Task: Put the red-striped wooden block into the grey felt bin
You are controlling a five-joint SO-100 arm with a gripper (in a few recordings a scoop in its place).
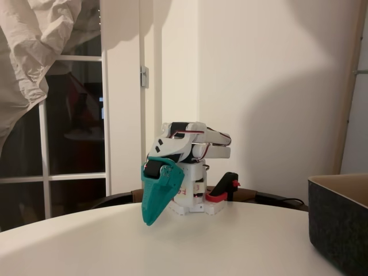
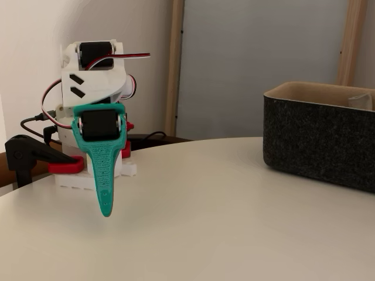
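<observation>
grey felt bin [image 2: 319, 143] on table [image 2: 222, 222], teal gripper [image 2: 105, 208] apart, pointing down

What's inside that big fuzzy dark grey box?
The dark grey felt bin shows a tan inner wall near its rim and a pale, see-through edge at the far right. Its walls hide the bottom, so any contents there can't be seen.

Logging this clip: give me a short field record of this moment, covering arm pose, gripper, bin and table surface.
arm pose: folded low over its base, gripper pointing down at the table
gripper: teal fingers together, tip just above the tabletop in both fixed views; looks shut, nothing held
grey felt bin: upright on the table at the right of both fixed views, apart from the arm; tan inside; contents hidden
clamp: red and black, at the arm's base
task state: cannot tell whether the block is in the bin
</observation>
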